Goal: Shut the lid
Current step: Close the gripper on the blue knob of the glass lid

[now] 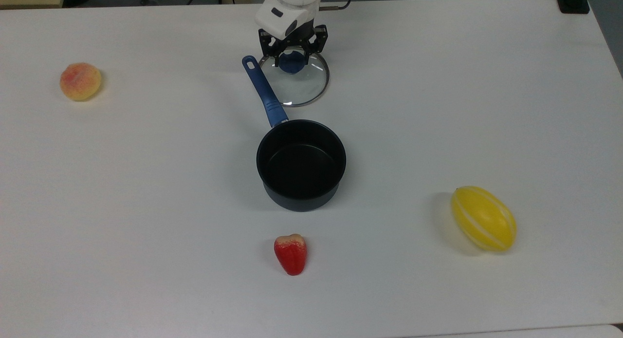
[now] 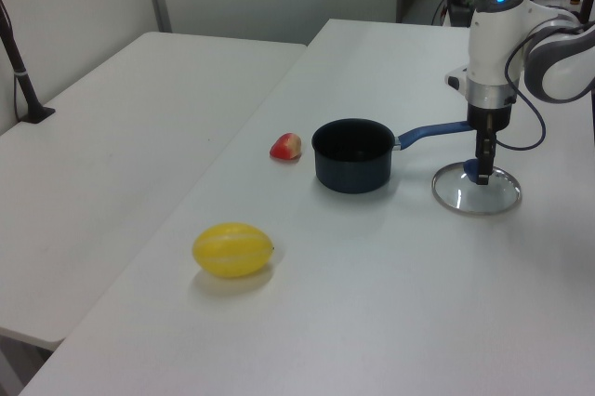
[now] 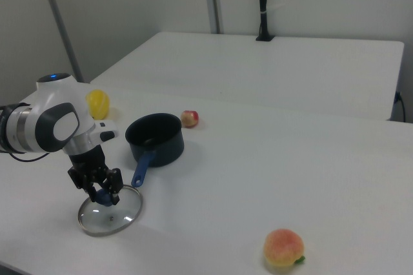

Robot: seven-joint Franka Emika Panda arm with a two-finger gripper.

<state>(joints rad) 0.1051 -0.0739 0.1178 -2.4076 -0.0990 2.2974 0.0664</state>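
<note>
Now, pincer: the pincer point(image 1: 293, 54) stands upright over the lid point(image 1: 294, 80), fingers still well open around the blue knob point(image 1: 291, 64); firm contact I cannot tell.
Lid: flat on the bench point(image 1: 438, 109) near its far edge, knob up, round, no long axis.
Saucepan: the saucepan point(image 1: 301, 163) is open at bench middle, handle point(image 1: 264, 90) just beside the lid.
Advice: grip the knob centred, lift level, lower straight onto the rim.

lid point(image 1: 298, 82) | clear glass, blue knob | flat on table
</note>
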